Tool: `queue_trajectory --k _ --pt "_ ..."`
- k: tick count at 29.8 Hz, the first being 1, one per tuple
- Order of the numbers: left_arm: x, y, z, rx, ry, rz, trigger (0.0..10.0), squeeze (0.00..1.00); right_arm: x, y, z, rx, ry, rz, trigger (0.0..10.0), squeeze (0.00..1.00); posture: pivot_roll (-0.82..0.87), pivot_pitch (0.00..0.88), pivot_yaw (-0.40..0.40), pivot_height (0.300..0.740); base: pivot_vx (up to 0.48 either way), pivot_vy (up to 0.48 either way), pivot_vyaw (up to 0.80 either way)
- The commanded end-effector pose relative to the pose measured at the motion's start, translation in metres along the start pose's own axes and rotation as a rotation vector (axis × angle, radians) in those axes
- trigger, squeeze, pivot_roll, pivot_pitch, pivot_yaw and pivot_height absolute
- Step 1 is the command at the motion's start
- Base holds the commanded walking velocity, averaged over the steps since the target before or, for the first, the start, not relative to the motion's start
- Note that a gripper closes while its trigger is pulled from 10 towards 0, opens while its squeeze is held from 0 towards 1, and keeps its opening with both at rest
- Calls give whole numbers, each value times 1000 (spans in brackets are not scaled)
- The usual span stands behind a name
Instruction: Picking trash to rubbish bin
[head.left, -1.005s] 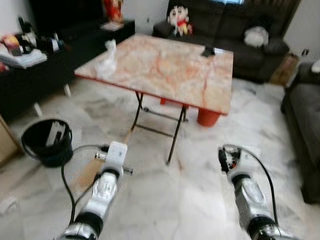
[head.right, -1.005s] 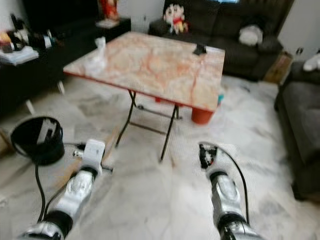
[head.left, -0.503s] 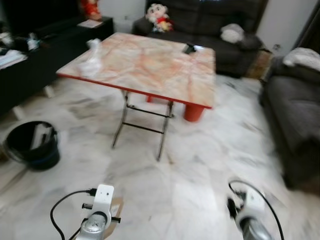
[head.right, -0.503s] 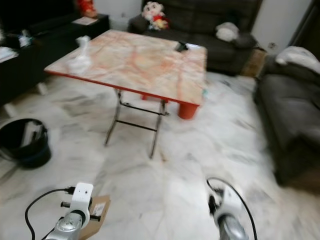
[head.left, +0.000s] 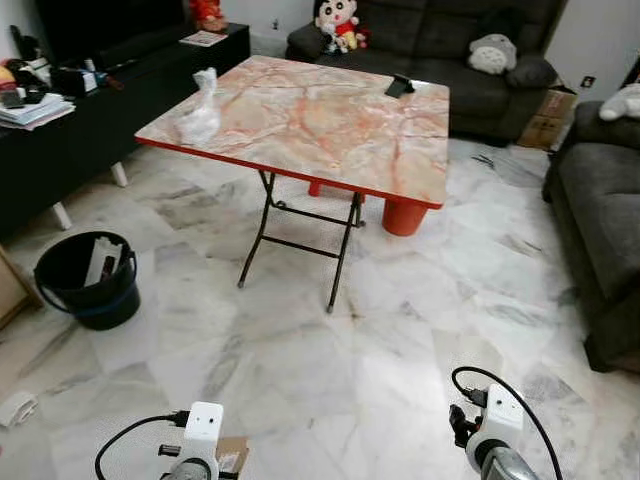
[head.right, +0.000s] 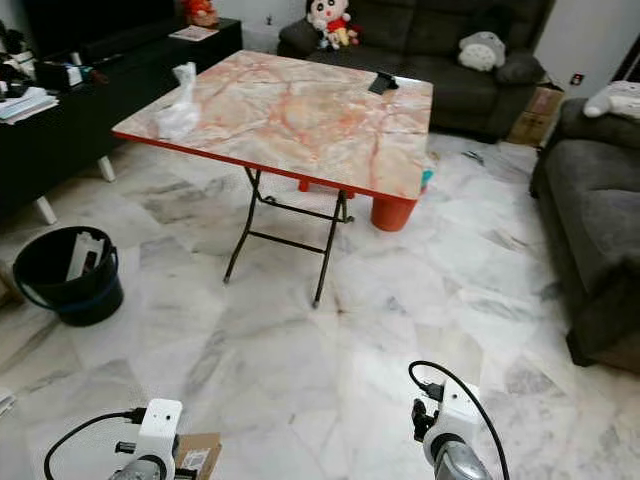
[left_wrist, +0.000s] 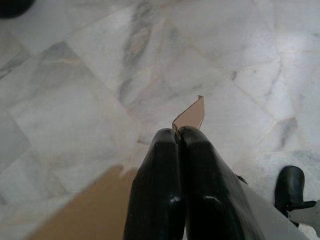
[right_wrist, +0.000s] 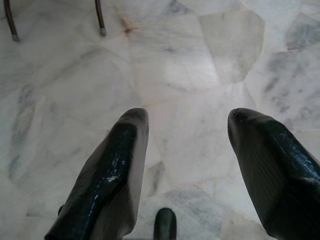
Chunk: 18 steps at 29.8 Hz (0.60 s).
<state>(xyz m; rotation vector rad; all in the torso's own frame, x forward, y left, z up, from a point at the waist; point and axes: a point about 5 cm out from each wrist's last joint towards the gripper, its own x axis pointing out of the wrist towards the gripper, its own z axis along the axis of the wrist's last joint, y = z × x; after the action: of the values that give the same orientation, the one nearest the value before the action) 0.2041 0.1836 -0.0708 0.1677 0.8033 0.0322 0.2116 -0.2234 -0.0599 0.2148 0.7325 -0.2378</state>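
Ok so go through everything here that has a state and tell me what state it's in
left gripper: fingers shut on a cardboard piece
right gripper: fingers open, holding nothing
black bin: upright, trash inside
folding table: unfolded, standing
plastic bag: crumpled on the table

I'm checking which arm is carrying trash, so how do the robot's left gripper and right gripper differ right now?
The left gripper has its two black fingers shut on a piece of brown cardboard, while the right gripper has its fingers spread wide with nothing between them. The left gripper's view has cardboard in front of the pale marble floor; the right gripper's has bare floor and the folding table's metal legs. Both point down at the floor.
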Motion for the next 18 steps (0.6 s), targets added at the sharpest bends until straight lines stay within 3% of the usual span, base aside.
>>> queue_trajectory --k 1,18 --pt "1 1 2 -3 7 8 10000 0 1 -1 7 -12 -18 -5 10000 0 194 0 -109 740 0 0 800" --pt "0 -2 -2 -1 23 2 10000 0 2 -2 10 -23 -21 -10 10000 0 193 0 -112 740 0 0 800"
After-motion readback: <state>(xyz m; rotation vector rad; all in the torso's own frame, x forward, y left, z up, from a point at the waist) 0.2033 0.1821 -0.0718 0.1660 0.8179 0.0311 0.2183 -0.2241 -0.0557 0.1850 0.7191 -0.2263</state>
